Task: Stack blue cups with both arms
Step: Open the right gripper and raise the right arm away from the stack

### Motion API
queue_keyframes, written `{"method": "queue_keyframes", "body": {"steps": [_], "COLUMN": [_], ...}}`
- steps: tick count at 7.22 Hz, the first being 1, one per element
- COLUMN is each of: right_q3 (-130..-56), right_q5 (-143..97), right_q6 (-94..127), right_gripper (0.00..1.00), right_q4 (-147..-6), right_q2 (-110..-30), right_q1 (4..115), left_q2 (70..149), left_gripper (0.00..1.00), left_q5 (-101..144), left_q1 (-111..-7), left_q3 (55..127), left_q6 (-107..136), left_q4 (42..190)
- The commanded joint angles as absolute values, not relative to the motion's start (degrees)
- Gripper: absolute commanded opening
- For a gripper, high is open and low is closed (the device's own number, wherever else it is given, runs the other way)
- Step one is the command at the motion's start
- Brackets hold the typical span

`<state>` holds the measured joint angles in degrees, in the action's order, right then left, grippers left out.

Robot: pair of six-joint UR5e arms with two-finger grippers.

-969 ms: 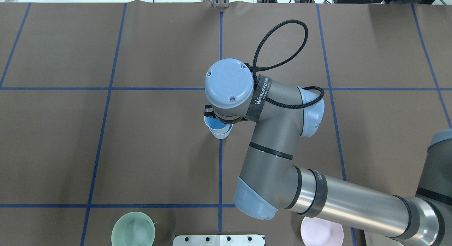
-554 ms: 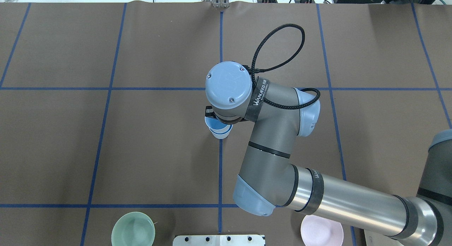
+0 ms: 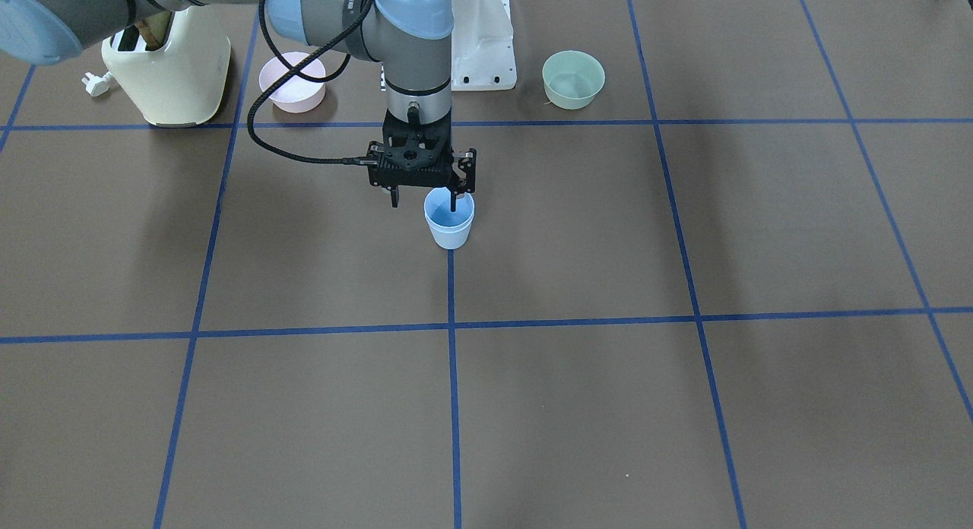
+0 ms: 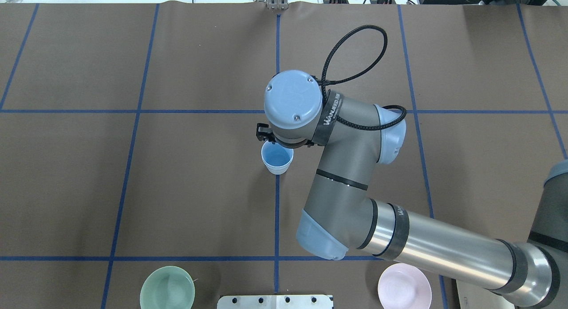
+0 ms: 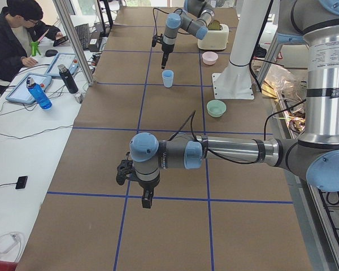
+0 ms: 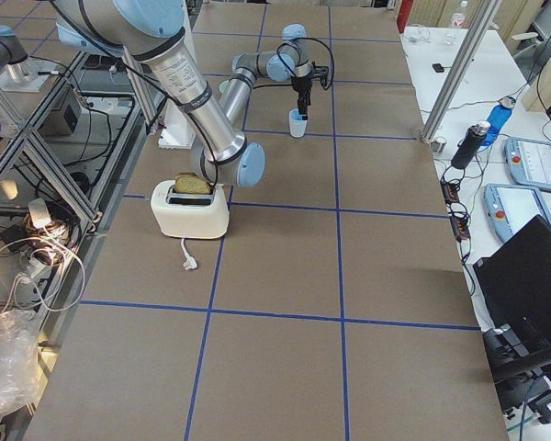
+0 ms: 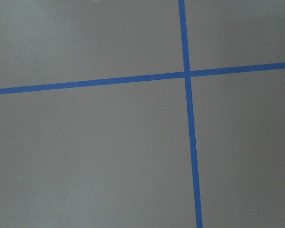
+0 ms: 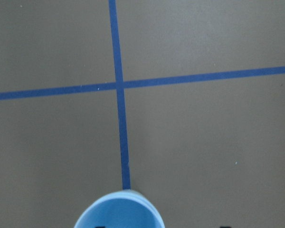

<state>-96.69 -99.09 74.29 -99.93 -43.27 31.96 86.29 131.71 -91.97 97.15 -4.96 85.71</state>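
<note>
The blue cups (image 4: 277, 158) stand nested as one upright stack on the centre tape line, also seen in the front view (image 3: 449, 219) and at the bottom edge of the right wrist view (image 8: 118, 211). My right gripper (image 3: 423, 202) hangs open above the stack's rim on the side away from the robot, holding nothing; one fingertip (image 3: 454, 204) lines up over the cup mouth. In the overhead view the wrist (image 4: 293, 105) covers most of it. My left gripper (image 5: 147, 200) shows only in the exterior left view, low over bare table far from the cups; I cannot tell whether it is open.
A green bowl (image 4: 167, 287) and a pink bowl (image 4: 404, 287) sit near the robot's edge, either side of the white base mount (image 4: 275, 301). A cream toaster (image 3: 167, 73) stands beside the pink bowl. Blue tape lines grid the brown table.
The held cup went down into the lower cup and was let go. My right gripper has since moved slightly away from the robot, uncovering the stack's mouth.
</note>
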Motion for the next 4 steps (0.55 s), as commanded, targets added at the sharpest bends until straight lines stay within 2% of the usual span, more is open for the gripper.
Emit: {"method": "queue_keyframes", "body": {"steps": [1, 4], "right_q3": [-96.94, -96.51], "right_q5": [-107.26, -118.18], "right_q6": [64.39, 35.44], "right_gripper": [1.00, 1.00], "right_q4": [-99.85, -99.58], "right_q2": [-46.29, -54.72], "right_q1": [42.75, 59.62], "left_q2": [86.23, 87.01], "left_gripper": [0.98, 0.98], "left_q5": [131.75, 131.84], "left_q1": [-91.32, -91.32], "left_q3": [97.65, 99.22], "left_q6": [0.94, 0.36], "left_q4": [83.58, 84.11]}}
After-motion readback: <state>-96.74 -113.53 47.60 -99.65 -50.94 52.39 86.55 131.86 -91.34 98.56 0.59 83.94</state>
